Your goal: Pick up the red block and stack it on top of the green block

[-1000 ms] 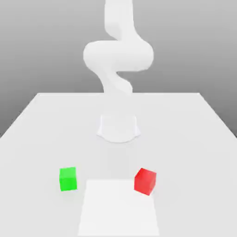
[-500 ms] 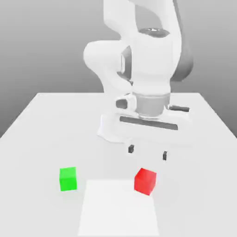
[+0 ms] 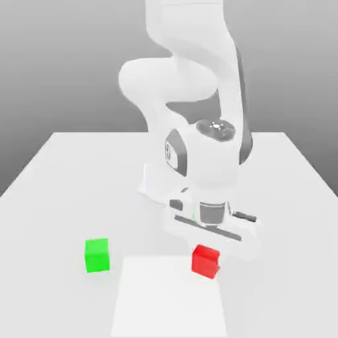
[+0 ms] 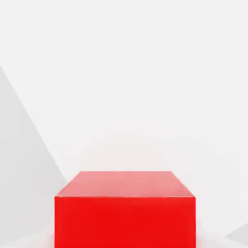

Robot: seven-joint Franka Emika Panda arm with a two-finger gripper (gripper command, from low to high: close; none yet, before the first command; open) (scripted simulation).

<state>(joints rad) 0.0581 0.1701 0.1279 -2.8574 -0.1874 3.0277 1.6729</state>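
Pale grey wall stands behind a near-white table (image 3: 46,218). Low over it, the gripper (image 3: 208,264) is closed on the red block (image 3: 204,261), as far as white fingers against white allow me to judge. The block is a plain, bright red cube, its top paler in the hand view, at the far corner of a white square (image 3: 168,297) on the exterior view's right. Well apart, on the exterior view's left, sits the green block (image 3: 97,255), upright, with nothing on top or between the two blocks.
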